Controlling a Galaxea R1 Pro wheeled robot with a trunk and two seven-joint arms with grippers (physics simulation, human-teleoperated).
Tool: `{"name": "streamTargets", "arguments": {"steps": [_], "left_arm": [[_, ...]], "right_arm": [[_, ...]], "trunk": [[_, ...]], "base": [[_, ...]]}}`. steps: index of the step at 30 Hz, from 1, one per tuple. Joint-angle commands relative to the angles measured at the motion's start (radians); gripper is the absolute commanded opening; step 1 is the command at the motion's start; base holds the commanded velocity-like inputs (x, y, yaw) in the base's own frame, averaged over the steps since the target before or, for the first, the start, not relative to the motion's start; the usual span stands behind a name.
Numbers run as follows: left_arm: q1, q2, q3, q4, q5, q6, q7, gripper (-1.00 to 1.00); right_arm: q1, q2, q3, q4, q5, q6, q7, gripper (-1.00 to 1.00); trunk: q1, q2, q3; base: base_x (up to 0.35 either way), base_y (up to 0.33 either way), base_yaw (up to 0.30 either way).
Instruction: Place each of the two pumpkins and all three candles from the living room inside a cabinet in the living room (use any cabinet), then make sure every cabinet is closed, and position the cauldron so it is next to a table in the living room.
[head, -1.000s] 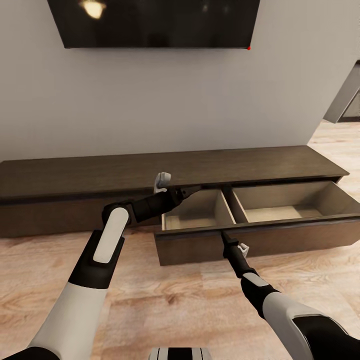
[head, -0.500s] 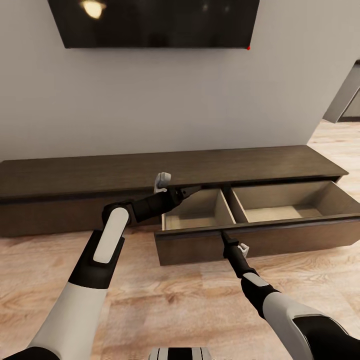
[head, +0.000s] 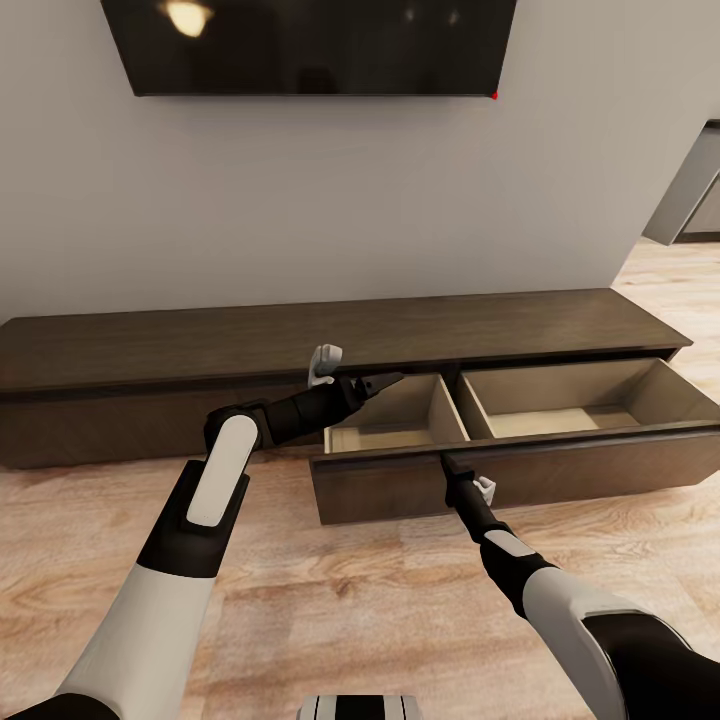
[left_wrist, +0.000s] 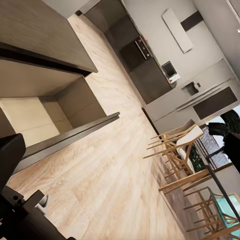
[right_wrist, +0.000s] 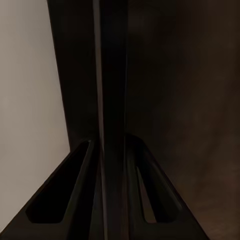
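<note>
Dark-brown drawer front (head: 520, 475) runs nine-to-three — my right claw (head: 447, 464) pinches its top edge. Left claw (head: 385, 382), hovering at the drawer's eleven — I can't tell if it's parted.

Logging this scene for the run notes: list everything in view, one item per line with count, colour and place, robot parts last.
cabinet: one, dark brown, long and low against the wall.
drawer: one, pulled open, dark front, pale tan inside, two compartments split by a divider; both look bare.
television: one, black, on the wall above the cabinet.
wall: light grey, behind the cabinet.
floor: light wood planks.
kitchen units: dark, far across the room in the left wrist view.
chairs: several, light wood, in the left wrist view.
left end effector: one, black, over the drawer's left compartment.
right end effector: one, black, fingers either side of the drawer front's top edge.
</note>
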Motion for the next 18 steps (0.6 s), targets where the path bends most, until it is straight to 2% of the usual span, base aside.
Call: {"name": "streamTargets", "arguments": {"steps": [1, 3, 4, 18], "left_arm": [[-0.001, -0.001, 0.001, 0.0, -0.005, 0.004, -0.006, 1.0], [-0.001, -0.001, 0.001, 0.0, -0.005, 0.004, -0.006, 1.0], [-0.001, -0.001, 0.001, 0.0, -0.005, 0.004, -0.006, 1.0], [-0.001, -0.001, 0.001, 0.001, -0.004, 0.004, -0.006, 1.0]], "right_arm": [[0.049, 0.001, 0.097, 0.0, 0.008, 0.011, 0.088, -1.0], [0.049, 0.0, 0.097, 0.0, 0.008, 0.011, 0.088, -1.0], [0.049, 0.0, 0.097, 0.0, 0.008, 0.011, 0.088, 1.0], [0.049, 0.001, 0.097, 0.0, 0.008, 0.012, 0.085, 1.0]], "trunk": [[0.0, -0.001, -0.001], [0.0, -0.001, -0.001], [0.0, -0.001, -0.001], [0.0, -0.001, -0.001]], "base": [[0.0, 0.0, 0.0], [0.0, 0.0, 0.0], [0.0, 0.0, 0.0], [0.0, 0.0, 0.0]]}}
